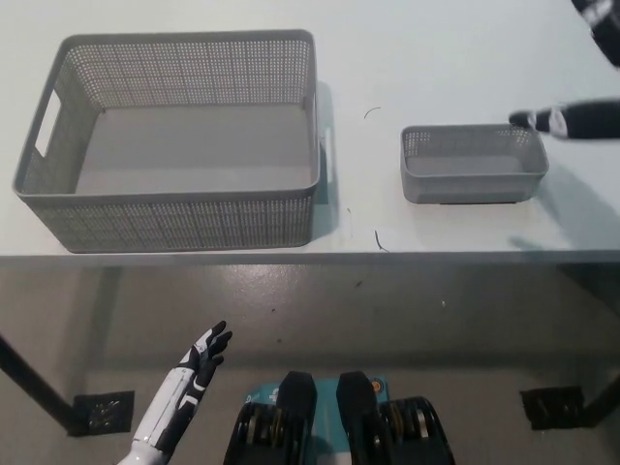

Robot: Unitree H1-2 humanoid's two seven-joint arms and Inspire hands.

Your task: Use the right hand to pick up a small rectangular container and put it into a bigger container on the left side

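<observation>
A small grey perforated rectangular container stands on the white table, right of centre. A big grey perforated basket with handle slots stands to its left, nothing inside. My black right hand reaches in from the right edge, fingers apart, one fingertip just above the small container's far right corner, with another dark part of it at the top right corner. My white left hand rests below the table's front edge at the lower left, fingers spread and holding nothing.
The table ends in a front edge running across the middle of the picture. Below it lies grey floor with a dark table leg and foot plate at the lower left. A few small dark marks dot the tabletop.
</observation>
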